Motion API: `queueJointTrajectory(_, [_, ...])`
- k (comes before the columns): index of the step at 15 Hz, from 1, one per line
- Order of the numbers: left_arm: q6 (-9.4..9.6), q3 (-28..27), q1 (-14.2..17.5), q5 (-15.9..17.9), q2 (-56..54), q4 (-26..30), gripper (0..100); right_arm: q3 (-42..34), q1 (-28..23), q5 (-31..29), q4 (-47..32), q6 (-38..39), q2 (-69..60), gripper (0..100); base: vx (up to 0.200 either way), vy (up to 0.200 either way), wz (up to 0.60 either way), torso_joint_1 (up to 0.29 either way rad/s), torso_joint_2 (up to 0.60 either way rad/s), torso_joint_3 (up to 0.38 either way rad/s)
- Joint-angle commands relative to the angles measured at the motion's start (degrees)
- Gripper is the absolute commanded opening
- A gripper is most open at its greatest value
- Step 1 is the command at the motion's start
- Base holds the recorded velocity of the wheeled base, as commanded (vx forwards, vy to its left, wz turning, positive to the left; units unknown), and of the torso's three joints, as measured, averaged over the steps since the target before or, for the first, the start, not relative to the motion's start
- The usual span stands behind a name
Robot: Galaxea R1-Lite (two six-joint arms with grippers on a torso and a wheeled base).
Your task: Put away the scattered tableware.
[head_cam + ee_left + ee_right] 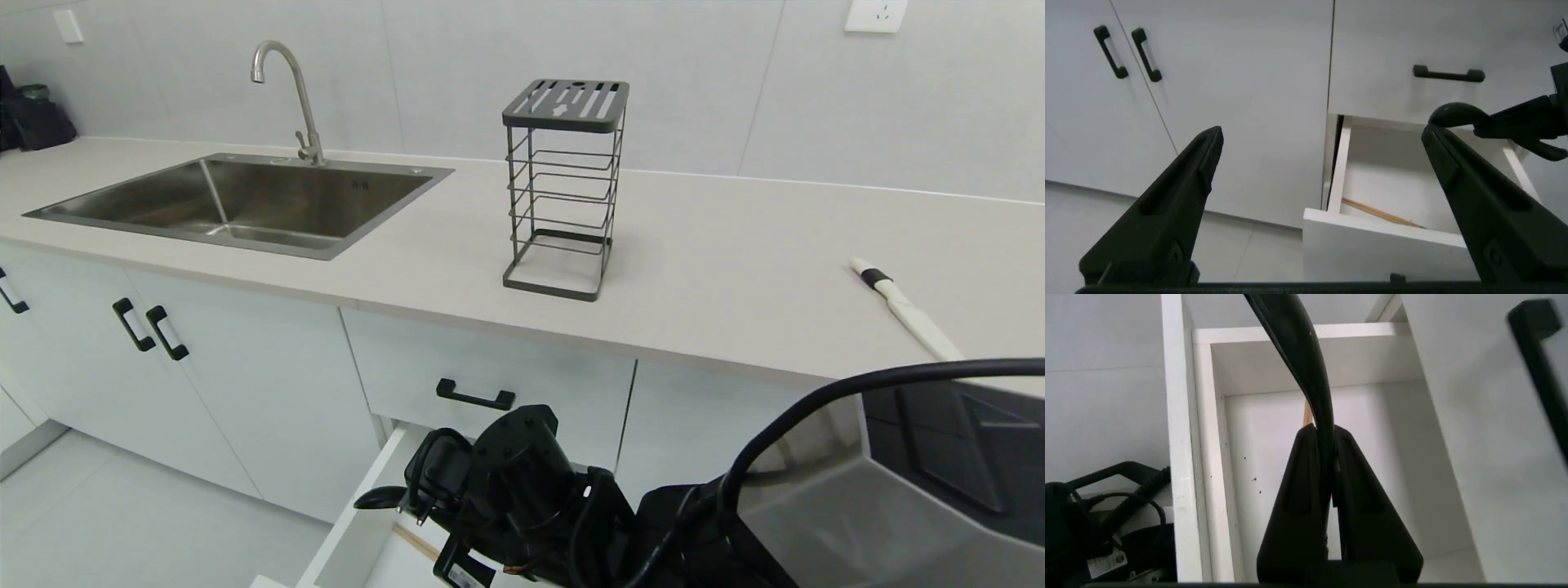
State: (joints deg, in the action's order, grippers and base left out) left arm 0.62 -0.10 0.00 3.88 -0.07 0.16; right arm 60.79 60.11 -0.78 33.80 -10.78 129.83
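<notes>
My right gripper [1323,437] is shut on the handle of a black spoon [1294,351] and holds it over the open white drawer [1180,416]. In the head view the right gripper [424,490] is low under the counter, the black spoon's bowl [380,496] sticking out to the left above the drawer's side wall [359,523]. My left gripper [1320,139] is open and empty, to the left of the drawer [1372,233] and facing it. A pair of wooden chopsticks [1380,214] lies inside the drawer. A white knife [902,309] lies on the counter at the right.
A dark wire knife rack [563,188] stands mid-counter. The steel sink [245,200] with its faucet [286,90] is at the left. A shut drawer with a black handle [475,398] sits just above the open one. Cabinet doors [151,327] are to the left.
</notes>
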Motion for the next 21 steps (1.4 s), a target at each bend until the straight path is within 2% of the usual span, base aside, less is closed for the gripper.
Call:
queueJointTrajectory(1, [-0.01,0.0,0.0,0.0,0.1,-0.1,100,1.0,-0.3,0.0,-0.1,0.0,0.7,0,0.0,0.0,0.0,-0.222,0.46,0.227])
queueJointTrajectory(6, [-0.01,0.0,0.0,0.0,0.1,-0.1,100,2.2,-2.3,0.0,-0.2,-0.3,1.0,0,0.0,0.0,0.0,-0.214,0.46,0.243])
queueJointTrajectory(10, [-0.01,0.0,0.0,0.0,0.1,-0.1,100,5.4,-3.8,0.9,-0.3,-5.7,2.4,0,0.0,0.0,0.0,-0.187,0.38,0.177])
queueJointTrajectory(14, [-0.01,0.0,0.0,0.0,0.1,-0.1,100,5.4,-4.8,1.7,-1.2,-13.1,2.8,0,0.0,0.0,0.0,-0.032,0.1,0.048])
queueJointTrajectory(21, [-0.01,0.0,0.0,0.0,0.1,-0.1,100,6.4,-4.8,1.7,-1.3,-13.5,6.0,0,0.0,0.0,0.0,0.0,0.0,0.0])
